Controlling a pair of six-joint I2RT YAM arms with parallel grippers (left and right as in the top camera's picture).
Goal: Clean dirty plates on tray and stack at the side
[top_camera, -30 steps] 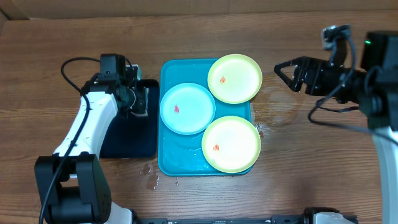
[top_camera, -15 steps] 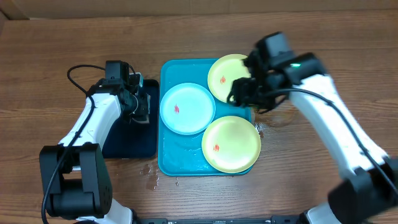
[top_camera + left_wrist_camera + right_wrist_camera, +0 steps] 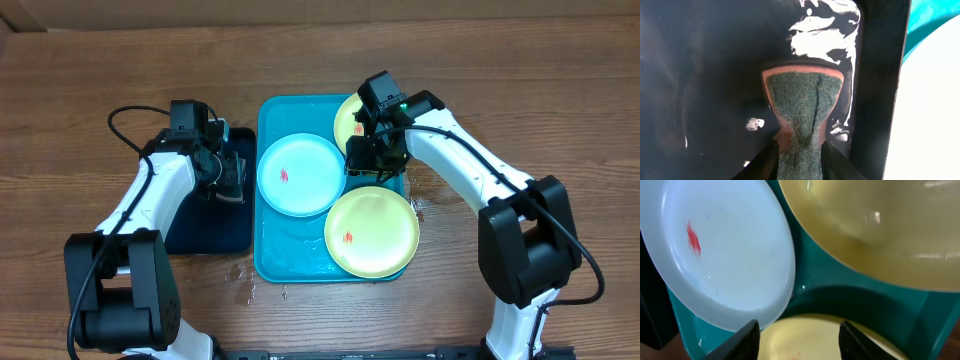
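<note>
The turquoise tray (image 3: 268, 250) holds three plates. A light blue plate (image 3: 300, 175) with a red smear lies at its left. One yellow-green plate (image 3: 345, 118) lies at the far right, partly hidden by my right arm. Another yellow-green plate (image 3: 371, 231) with a smear lies at the near right. My right gripper (image 3: 370, 160) is open and empty, low over the tray between the plates. In the right wrist view the gripper's jaws (image 3: 799, 345) straddle the near plate's rim (image 3: 810, 340). My left gripper (image 3: 799, 160) is part open around a green-faced sponge (image 3: 802, 105) over the black tray.
The smaller black tray (image 3: 205, 225) lies left of the turquoise tray, wet with white foam (image 3: 825, 25). Water drops (image 3: 245, 275) sit on the wooden table by the tray's near left corner. A damp patch (image 3: 445, 180) is right of the tray.
My right arm has swung in from the table's right side to low over the tray between the plates. The left arm has barely moved.
</note>
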